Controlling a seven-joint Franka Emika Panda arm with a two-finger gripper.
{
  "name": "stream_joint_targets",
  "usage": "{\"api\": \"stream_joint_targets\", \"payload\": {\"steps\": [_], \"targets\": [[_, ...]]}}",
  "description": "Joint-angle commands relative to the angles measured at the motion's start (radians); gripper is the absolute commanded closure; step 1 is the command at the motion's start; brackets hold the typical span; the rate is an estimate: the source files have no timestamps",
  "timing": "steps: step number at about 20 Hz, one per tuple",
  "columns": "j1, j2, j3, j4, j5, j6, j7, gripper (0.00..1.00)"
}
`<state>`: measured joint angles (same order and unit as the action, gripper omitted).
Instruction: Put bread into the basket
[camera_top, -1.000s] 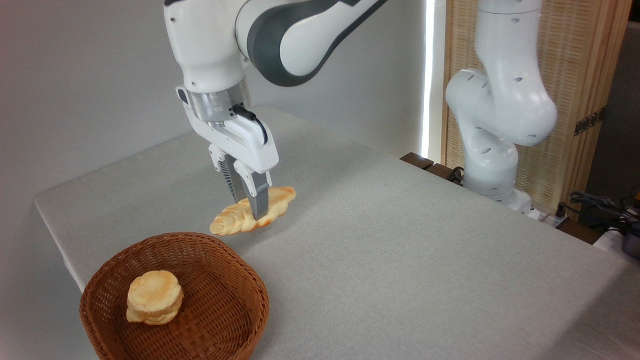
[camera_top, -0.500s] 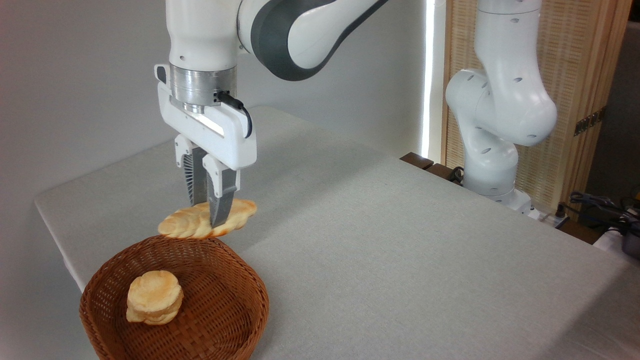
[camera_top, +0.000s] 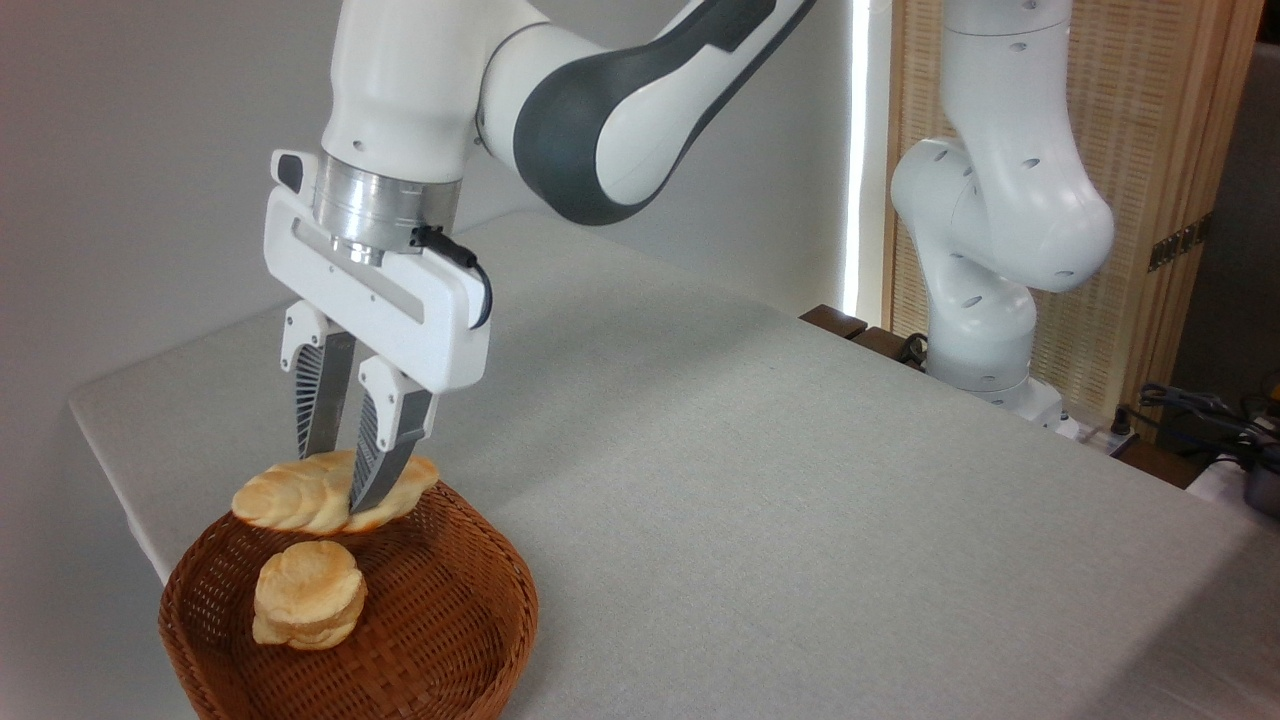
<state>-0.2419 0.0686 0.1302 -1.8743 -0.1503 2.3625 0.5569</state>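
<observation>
My gripper (camera_top: 338, 490) is shut on the bread (camera_top: 290, 497), a long golden-tan braided loaf held level across its middle. The loaf hangs in the air over the far rim of the basket (camera_top: 480, 530), a round reddish-brown wicker one at the table's near left corner. The loaf's left end reaches over the basket's far left rim, and its right end sits just above the rim. Both fingers (camera_top: 385, 450) point down at a slant.
A small round stacked bun (camera_top: 306, 594) lies inside the basket at its left. The table's left edge (camera_top: 110, 480) runs close beside the basket. The arm's white base (camera_top: 985, 330) stands at the far right, with cables (camera_top: 1200, 410) beyond it.
The gripper has carried the bread forward and to the left, from above the bare tabletop to over the basket's far rim. The bun has stayed put.
</observation>
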Motion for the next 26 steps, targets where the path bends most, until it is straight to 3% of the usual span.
{"api": "stream_joint_targets", "payload": {"steps": [1, 12, 16, 22, 26], "targets": [[-0.007, 0.026, 0.013, 0.027, -0.025, 0.024, 0.012, 0.00], [-0.010, 0.020, 0.009, 0.027, -0.022, 0.008, -0.037, 0.00], [-0.010, 0.003, 0.011, 0.029, -0.005, -0.112, -0.049, 0.00], [-0.020, -0.010, -0.006, 0.029, 0.080, -0.320, -0.034, 0.00], [-0.020, -0.030, -0.023, 0.029, 0.110, -0.419, 0.050, 0.00]]}}
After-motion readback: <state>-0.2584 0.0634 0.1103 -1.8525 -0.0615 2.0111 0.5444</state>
